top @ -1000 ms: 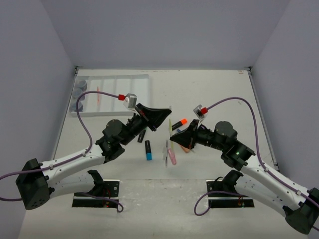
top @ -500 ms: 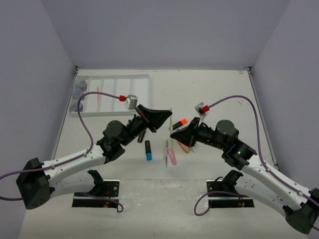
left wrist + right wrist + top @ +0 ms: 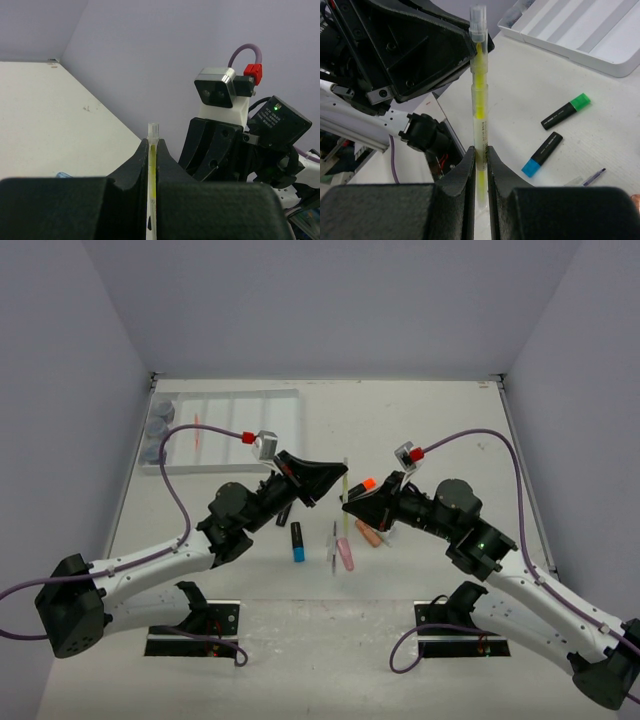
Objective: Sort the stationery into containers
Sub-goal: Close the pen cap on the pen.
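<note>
A thin yellow pen (image 3: 346, 490) stands nearly upright in the air above the middle of the table. My left gripper (image 3: 338, 478) is shut on its upper part, and in the left wrist view the pen (image 3: 152, 160) sits tight between the jaws (image 3: 152, 146). Lower down, my right gripper (image 3: 349, 507) is shut on the same pen (image 3: 479, 100), whose barrel is pinched between its jaws (image 3: 480, 151). The white divided tray (image 3: 283, 408) lies at the far left with a red pen (image 3: 200, 430) in it.
On the table below lie a blue-capped highlighter (image 3: 297, 542), a green-capped one (image 3: 566, 111), an orange-capped one (image 3: 365, 485), a thin pen (image 3: 332, 545), a pink eraser (image 3: 346, 554) and an orange eraser (image 3: 368, 535). Grey-blue pots (image 3: 155, 430) stand at the tray's left end.
The yellow pen has stayed nearly upright and in about the same place. Both arms have edged a little, and both grips stay as they were.
</note>
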{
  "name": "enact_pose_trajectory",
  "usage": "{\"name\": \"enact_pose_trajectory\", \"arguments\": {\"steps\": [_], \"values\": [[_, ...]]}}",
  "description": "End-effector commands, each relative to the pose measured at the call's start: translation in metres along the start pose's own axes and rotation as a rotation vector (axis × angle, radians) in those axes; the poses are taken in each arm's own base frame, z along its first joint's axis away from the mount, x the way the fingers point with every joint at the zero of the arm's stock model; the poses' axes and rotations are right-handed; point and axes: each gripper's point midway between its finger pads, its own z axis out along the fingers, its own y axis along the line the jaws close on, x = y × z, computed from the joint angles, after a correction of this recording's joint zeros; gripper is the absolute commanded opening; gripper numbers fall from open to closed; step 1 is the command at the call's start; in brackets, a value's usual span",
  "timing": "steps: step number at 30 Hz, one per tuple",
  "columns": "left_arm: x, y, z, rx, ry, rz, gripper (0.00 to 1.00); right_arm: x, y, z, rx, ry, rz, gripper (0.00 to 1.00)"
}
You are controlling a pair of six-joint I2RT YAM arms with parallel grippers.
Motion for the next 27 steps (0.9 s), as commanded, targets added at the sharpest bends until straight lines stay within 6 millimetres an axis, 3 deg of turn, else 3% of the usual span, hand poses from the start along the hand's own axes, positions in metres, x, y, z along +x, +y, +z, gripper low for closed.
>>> {"name": "enact_pose_trajectory", "arguments": {"steps": [1, 10, 15, 21, 23, 26, 27], "values": [[-0.002, -0.004, -0.004, 0.040, -0.030, -0.019, 0.00, -0.038, 0.019, -0.001, -0.028, -0.112, -0.009, 0.00], [-0.001, -0.004, -0.010, 0.046, -0.039, -0.040, 0.00, -0.080, 0.038, -0.002, -0.057, -0.224, -0.088, 0.00], [-0.001, -0.007, -0.012, 0.063, -0.044, -0.093, 0.00, -0.090, 0.044, 0.010, -0.101, -0.250, -0.177, 0.00], [-0.002, -0.015, -0.014, 0.084, -0.030, -0.102, 0.01, -0.089, 0.039, 0.022, -0.113, -0.253, -0.219, 0.00], [-0.003, -0.012, -0.014, 0.064, -0.026, -0.073, 0.06, -0.086, 0.037, 0.022, -0.104, -0.245, -0.220, 0.00], [-0.009, -0.008, -0.016, 0.029, -0.036, -0.018, 0.28, -0.080, 0.036, 0.023, -0.114, -0.219, -0.224, 0.00], [-0.011, -0.007, -0.017, 0.022, -0.037, -0.008, 0.30, -0.077, 0.037, 0.023, -0.124, -0.207, -0.226, 0.00]]}}
